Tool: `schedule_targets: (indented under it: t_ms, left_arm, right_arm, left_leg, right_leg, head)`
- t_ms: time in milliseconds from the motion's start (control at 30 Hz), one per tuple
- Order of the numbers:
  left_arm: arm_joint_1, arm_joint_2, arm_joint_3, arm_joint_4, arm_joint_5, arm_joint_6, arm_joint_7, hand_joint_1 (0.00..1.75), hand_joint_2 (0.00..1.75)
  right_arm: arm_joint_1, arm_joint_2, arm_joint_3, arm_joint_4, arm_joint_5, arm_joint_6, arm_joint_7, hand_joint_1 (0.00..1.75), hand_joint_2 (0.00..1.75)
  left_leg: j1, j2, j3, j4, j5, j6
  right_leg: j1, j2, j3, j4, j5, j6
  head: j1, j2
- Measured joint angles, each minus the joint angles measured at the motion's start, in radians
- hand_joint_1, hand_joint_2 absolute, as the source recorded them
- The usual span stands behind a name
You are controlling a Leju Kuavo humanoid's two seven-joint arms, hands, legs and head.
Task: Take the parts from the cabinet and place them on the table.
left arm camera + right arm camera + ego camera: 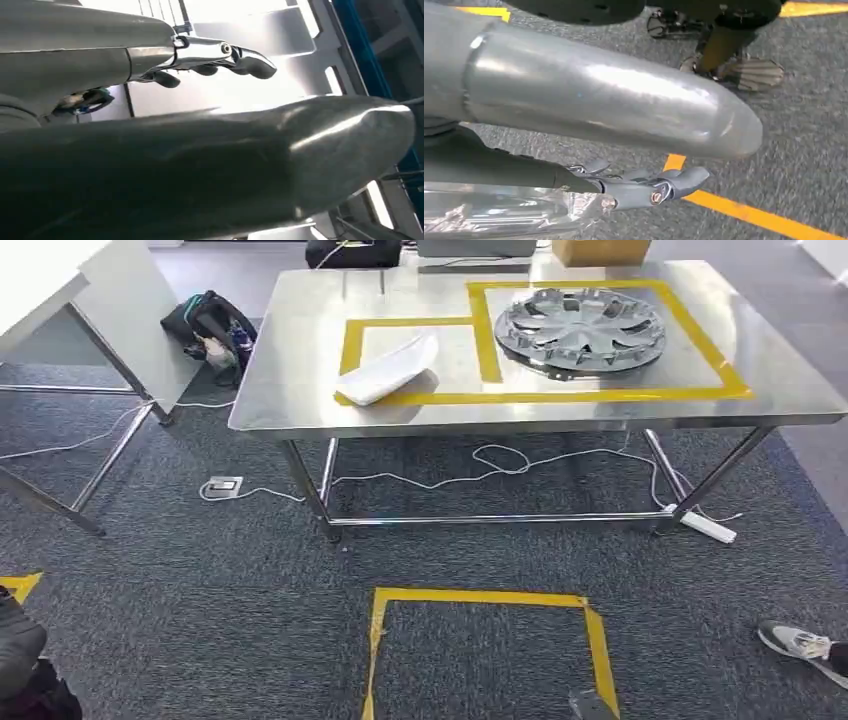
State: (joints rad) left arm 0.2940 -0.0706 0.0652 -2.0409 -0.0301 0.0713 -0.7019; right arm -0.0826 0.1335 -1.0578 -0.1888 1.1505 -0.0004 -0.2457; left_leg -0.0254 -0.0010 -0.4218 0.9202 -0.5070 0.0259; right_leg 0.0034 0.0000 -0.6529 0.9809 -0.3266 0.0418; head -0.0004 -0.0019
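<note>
Yellow tape [490, 640] outlines a square on the grey carpet [200, 580] at the bottom centre of the head view. Above it stands a steel table [300, 400] marked with more yellow tape: a silver wheel cover [580, 328] lies in the larger square at upper right, a white part [388, 370] in the smaller one to its left. A person's shoe [800, 643] shows at lower right.

Left wrist view: the left hand [210, 57], upper centre, has its fingers lightly curled and apart, holding nothing.

Right wrist view: the right hand [644, 185], lower centre, hangs over the carpet with its fingers loosely curled, holding nothing.
</note>
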Motion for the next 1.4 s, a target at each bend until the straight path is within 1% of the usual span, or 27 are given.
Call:
schedule_targets:
  t_ms: [33, 67, 133, 167, 200, 233, 267, 300, 333, 400, 500, 533, 567, 633, 667, 700, 767, 833, 867, 900, 967, 1000, 1033, 1100, 1167, 1267, 1400]
  left_arm:
    - [0.000, 0.000, 0.000, 0.000, 0.000, 0.000, 0.000, 0.00, 0.00]
    - [0.000, 0.000, 0.000, 0.000, 0.000, 0.000, 0.000, 0.00, 0.00]
    - [0.002, 0.000, 0.001, -0.002, 0.000, 0.000, 0.000, 0.00, 0.00]
    - [0.003, 0.000, 0.001, -0.002, 0.000, 0.000, 0.000, 0.00, 0.00]
    - [0.003, 0.000, 0.001, -0.002, -0.001, 0.000, 0.000, 0.00, 0.00]
    - [0.004, 0.000, 0.001, -0.002, -0.001, 0.001, 0.000, 0.00, 0.00]
    - [0.004, 0.000, 0.001, -0.002, -0.002, 0.003, 0.000, 0.00, 0.00]
    - [0.004, 0.000, 0.001, -0.002, -0.002, 0.005, 0.000, 0.00, 0.00]
    - [0.005, 0.000, 0.001, -0.003, -0.003, 0.006, 0.000, 0.00, 0.00]
    - [0.006, 0.000, 0.001, -0.010, -0.008, 0.012, 0.000, 0.00, 0.00]
    - [0.007, 0.000, 0.001, -0.016, -0.009, 0.021, 0.000, 0.00, 0.00]
    - [0.009, 0.000, 0.001, -0.018, -0.009, 0.022, 0.000, 0.00, 0.00]
    - [0.012, -0.001, 0.000, -0.021, -0.009, 0.023, 0.000, 0.00, 0.00]
    - [0.012, 0.000, 0.000, -0.023, -0.009, 0.024, 0.000, 0.00, 0.00]
    - [0.013, 0.000, 0.000, -0.023, -0.009, 0.024, 0.000, 0.00, 0.00]
    - [0.014, 0.000, 0.000, -0.023, -0.009, 0.024, 0.000, 0.00, 0.00]
    - [0.015, 0.000, 0.000, -0.023, -0.009, 0.024, 0.000, 0.00, 0.00]
    - [0.015, 0.000, 0.000, -0.024, -0.009, 0.024, 0.000, 0.00, 0.00]
    - [0.015, 0.000, 0.000, -0.025, -0.009, 0.026, 0.000, 0.00, 0.00]
    - [0.015, 0.000, 0.000, -0.026, -0.009, 0.026, 0.000, 0.00, 0.00]
    - [0.016, 0.000, 0.000, -0.028, -0.008, 0.026, 0.000, 0.00, 0.00]
    - [0.017, 0.000, 0.000, -0.029, -0.008, 0.027, 0.000, 0.00, 0.00]
    - [0.018, 0.000, 0.000, -0.030, -0.008, 0.027, 0.000, 0.00, 0.00]
    - [0.019, 0.000, 0.002, -0.031, -0.008, 0.028, 0.000, 0.00, 0.00]
    - [0.020, 0.000, 0.002, -0.032, -0.007, 0.029, 0.000, 0.00, 0.00]
    - [0.021, 0.000, 0.002, -0.032, -0.006, 0.029, 0.000, 0.00, 0.00]
    - [0.022, 0.000, 0.002, -0.033, -0.007, 0.029, 0.000, 0.00, 0.00]
  right_arm:
    - [0.002, -0.001, 0.000, 0.000, 0.000, -0.001, -0.003, 0.00, 0.00]
    - [0.005, -0.001, 0.000, 0.000, 0.001, -0.002, -0.004, 0.00, 0.00]
    - [0.008, -0.001, 0.001, 0.000, 0.004, -0.005, -0.008, 0.00, 0.00]
    - [0.006, -0.001, 0.001, 0.000, 0.006, -0.006, -0.010, 0.00, 0.00]
    - [0.005, -0.001, 0.001, 0.000, 0.006, -0.009, -0.011, 0.00, 0.00]
    - [0.005, -0.001, 0.001, 0.000, 0.006, -0.011, -0.014, 0.00, 0.00]
    - [0.006, -0.001, 0.001, 0.000, 0.006, -0.012, -0.015, 0.00, 0.00]
    - [0.006, -0.002, 0.001, 0.000, 0.007, -0.013, -0.017, 0.00, 0.00]
    - [0.005, -0.002, 0.001, 0.000, 0.007, -0.014, -0.017, 0.00, 0.00]
    - [-0.002, -0.002, 0.001, 0.000, 0.008, -0.015, -0.019, 0.00, 0.00]
    - [-0.004, -0.002, 0.002, 0.000, 0.008, -0.018, -0.023, 0.00, 0.00]
    - [-0.002, -0.002, 0.002, 0.000, 0.008, -0.018, -0.022, 0.00, 0.00]
    - [-0.002, -0.002, 0.001, 0.000, 0.008, -0.019, -0.022, 0.00, 0.00]
    - [-0.003, -0.002, 0.002, 0.000, 0.008, -0.020, -0.023, 0.00, 0.00]
    - [-0.002, -0.002, 0.002, 0.000, 0.008, -0.020, -0.023, 0.00, 0.00]
    - [0.000, -0.002, 0.002, 0.000, 0.008, -0.020, -0.023, 0.00, 0.00]
    - [0.002, -0.002, 0.002, 0.000, 0.008, -0.020, -0.023, 0.00, 0.00]
    - [0.001, -0.002, 0.002, 0.000, 0.008, -0.020, -0.023, 0.00, 0.00]
    - [0.001, -0.002, 0.002, 0.000, 0.008, -0.019, -0.023, 0.00, 0.00]
    - [-0.001, -0.002, 0.002, 0.000, 0.008, -0.019, -0.023, 0.00, 0.00]
    - [-0.001, -0.002, 0.002, 0.000, 0.009, -0.019, -0.023, 0.00, 0.00]
    - [-0.001, -0.003, 0.002, 0.000, 0.009, -0.019, -0.023, 0.00, 0.00]
    - [0.000, -0.003, 0.002, 0.000, 0.009, -0.019, -0.023, 0.00, 0.00]
    - [-0.001, -0.003, 0.002, 0.000, 0.010, -0.019, -0.024, 0.00, 0.00]
    - [-0.001, -0.003, 0.002, 0.000, 0.010, -0.020, -0.025, 0.00, 0.00]
    - [-0.001, -0.003, 0.002, 0.000, 0.009, -0.019, -0.025, 0.00, 0.00]
    - [0.000, -0.003, 0.002, 0.000, 0.007, -0.010, -0.026, 0.00, 0.00]
  left_leg:
    - [0.007, 0.004, -0.012, -0.002, 0.014, 0.005]
    - [0.007, 0.004, -0.025, -0.002, 0.025, 0.013]
    - [0.006, 0.004, -0.054, -0.002, 0.047, 0.019]
    - [0.005, 0.004, -0.067, -0.002, 0.058, 0.019]
    - [0.005, 0.004, -0.083, -0.001, 0.070, 0.018]
    - [0.005, 0.005, -0.098, 0.000, 0.082, 0.017]
    - [0.004, 0.005, -0.113, 0.002, 0.093, 0.014]
    - [0.005, 0.005, -0.129, 0.005, 0.104, 0.012]
    - [0.005, 0.004, -0.140, 0.009, 0.111, 0.009]
    - [0.000, 0.003, -0.150, 0.028, 0.118, 0.001]
    - [0.002, 0.004, -0.156, 0.032, 0.133, -0.012]
    - [0.003, 0.003, -0.162, 0.037, 0.133, -0.017]
    - [0.004, 0.001, -0.174, 0.063, 0.090, -0.027]
    - [0.013, 0.001, -0.224, 0.200, -0.017, -0.042]
    - [0.017, 0.001, -0.255, 0.287, -0.058, -0.047]
    - [0.020, 0.001, -0.275, 0.349, -0.074, -0.050]
    - [0.026, 0.001, -0.241, 0.318, -0.030, -0.053]
    - [0.028, 0.001, -0.143, 0.155, 0.046, -0.052]
    - [0.030, 0.001, -0.092, 0.070, 0.063, -0.051]
    - [0.027, 0.000, -0.073, 0.037, 0.055, -0.047]
    - [0.026, 0.000, -0.086, 0.033, 0.054, -0.037]
    - [0.029, 0.000, -0.090, 0.031, 0.056, -0.039]
    - [0.028, -0.001, -0.091, 0.031, 0.056, -0.039]
    - [0.024, -0.001, -0.091, 0.031, 0.057, -0.033]
    - [0.020, 0.000, -0.094, 0.032, 0.060, -0.026]
    - [0.013, 0.000, -0.110, 0.042, 0.065, -0.013]
    - [0.008, -0.001, -0.125, 0.050, 0.069, -0.003]
  right_leg:
    - [-0.003, 0.002, -0.007, 0.005, -0.017, 0.005]
    - [-0.002, 0.002, -0.020, 0.029, -0.073, 0.011]
    - [-0.005, 0.001, -0.055, 0.178, -0.210, 0.021]
    - [-0.005, 0.001, -0.069, 0.257, -0.239, 0.024]
    - [-0.005, 0.001, -0.076, 0.322, -0.231, 0.026]
    - [-0.005, 0.001, -0.071, 0.352, -0.187, 0.027]
    - [-0.005, 0.001, -0.051, 0.346, -0.132, 0.027]
    - [-0.005, 0.001, -0.002, 0.292, -0.093, 0.025]
    - [-0.005, 0.001, 0.066, 0.202, -0.092, 0.023]
    - [-0.003, 0.002, 0.225, -0.022, -0.179, 0.013]
    - [0.000, 0.002, 0.208, -0.027, -0.189, -0.008]
    - [-0.009, -0.003, 0.203, -0.033, -0.178, -0.021]
    - [-0.008, -0.004, 0.195, -0.031, -0.171, -0.030]
    - [-0.009, -0.005, 0.180, -0.031, -0.155, -0.034]
    - [-0.009, -0.006, 0.175, -0.029, -0.148, -0.034]
    - [-0.009, -0.005, 0.164, -0.026, -0.140, -0.032]
    - [-0.011, -0.005, 0.149, -0.021, -0.132, -0.027]
    - [-0.014, -0.004, 0.144, -0.016, -0.130, -0.023]
    - [-0.013, -0.004, 0.142, -0.015, -0.129, -0.020]
    - [-0.009, -0.002, 0.134, -0.009, -0.128, -0.013]
    - [-0.007, -0.002, 0.128, -0.009, -0.120, -0.002]
    - [-0.005, -0.003, 0.123, -0.003, -0.131, -0.017]
    - [-0.004, -0.004, 0.111, -0.003, -0.128, -0.048]
    - [-0.005, -0.003, 0.112, -0.006, -0.125, -0.057]
    - [-0.008, -0.003, 0.112, -0.013, -0.116, -0.046]
    - [-0.017, -0.003, 0.114, -0.018, -0.098, -0.002]
    - [-0.023, -0.003, 0.104, -0.018, -0.090, 0.024]
  head:
    - [-0.003, 0.000]
    - [0.001, 0.000]
    - [0.007, 0.000]
    - [0.006, 0.000]
    - [0.006, 0.000]
    - [0.006, 0.000]
    - [0.006, 0.000]
    - [0.006, 0.000]
    - [0.006, 0.000]
    - [0.007, 0.000]
    - [0.002, 0.000]
    - [0.003, 0.000]
    - [0.000, 0.000]
    - [-0.006, 0.000]
    - [-0.006, 0.000]
    - [-0.005, 0.000]
    - [-0.005, 0.000]
    - [-0.006, 0.000]
    - [-0.005, 0.000]
    - [-0.008, 0.000]
    - [-0.007, 0.000]
    - [-0.005, 0.000]
    - [-0.005, 0.000]
    - [-0.005, 0.000]
    - [-0.005, 0.000]
    - [-0.005, 0.000]
    - [-0.006, 0.000]
